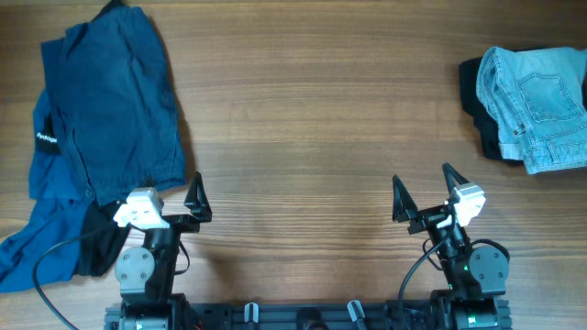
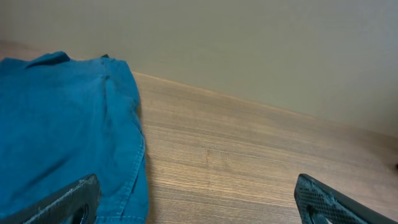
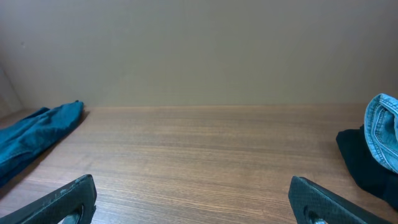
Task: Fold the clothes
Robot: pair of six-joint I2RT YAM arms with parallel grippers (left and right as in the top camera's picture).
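The dark navy shorts (image 1: 110,101) lie spread at the table's far left, on top of a black and royal-blue jacket (image 1: 41,179) with a small white logo. Light-blue jeans (image 1: 541,105) lie bunched at the far right. My left gripper (image 1: 169,198) is open and empty at the near edge, its left finger over the shorts' hem (image 2: 62,124). In the left wrist view the jaws (image 2: 199,200) span cloth and bare wood. My right gripper (image 1: 424,190) is open and empty over bare table, well short of the jeans (image 3: 384,127); its jaws (image 3: 193,202) frame only wood.
A black garment (image 1: 481,119) lies under the jeans and shows in the right wrist view (image 3: 364,162). The wooden table (image 1: 312,119) runs between the two piles. A plain wall stands behind the far edge (image 3: 199,50). Cables hang by both arm bases.
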